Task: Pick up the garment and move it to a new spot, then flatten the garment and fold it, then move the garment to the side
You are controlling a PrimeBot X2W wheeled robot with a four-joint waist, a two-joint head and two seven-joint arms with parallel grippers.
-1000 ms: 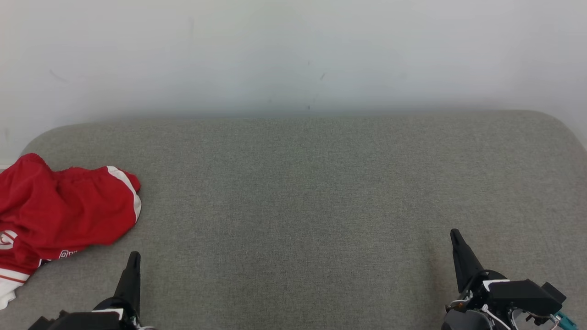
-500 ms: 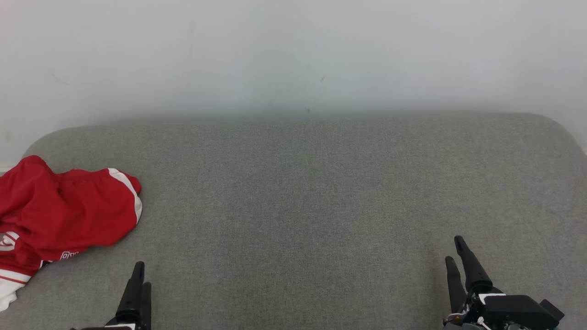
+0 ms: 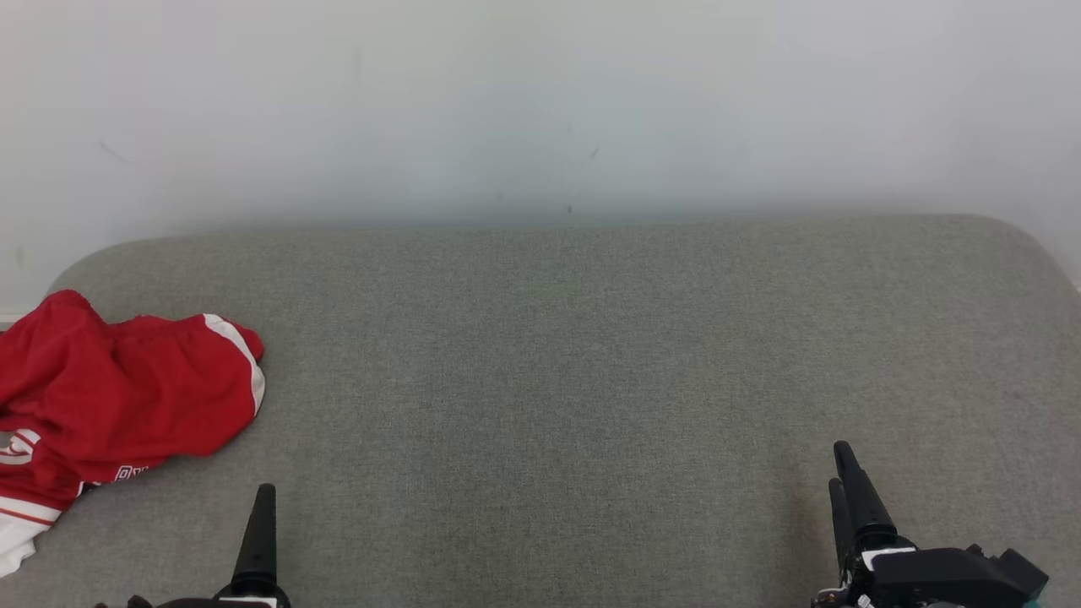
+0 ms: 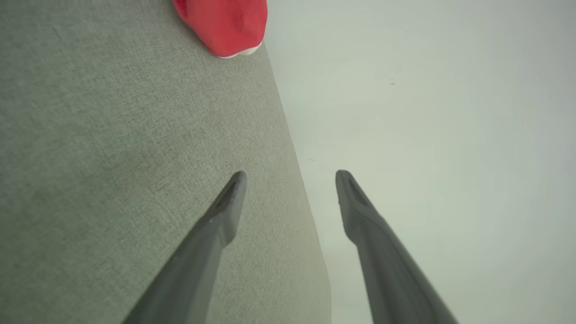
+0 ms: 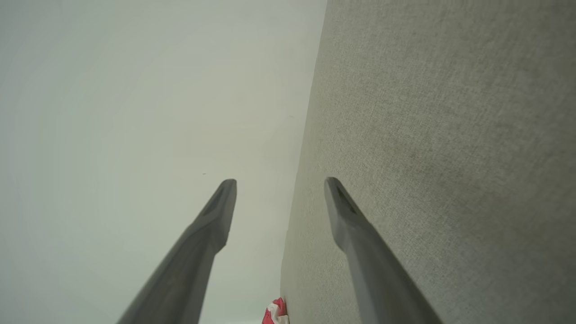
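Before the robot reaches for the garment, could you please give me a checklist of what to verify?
1. Left gripper open, empty: ok.
2. Right gripper open, empty: ok.
3. Red shorts wholly in the head view: not ok, cut off at its left edge.
4. Shorts flat: not ok, crumpled.
5. Room on the grey padded surface to spread them: ok.
6. Waistband located: cannot tell.

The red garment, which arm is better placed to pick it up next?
Left, probably. The red garment lies crumpled at the left edge of the grey cushion, just ahead and left of the open left gripper; the open right gripper sits far across it.
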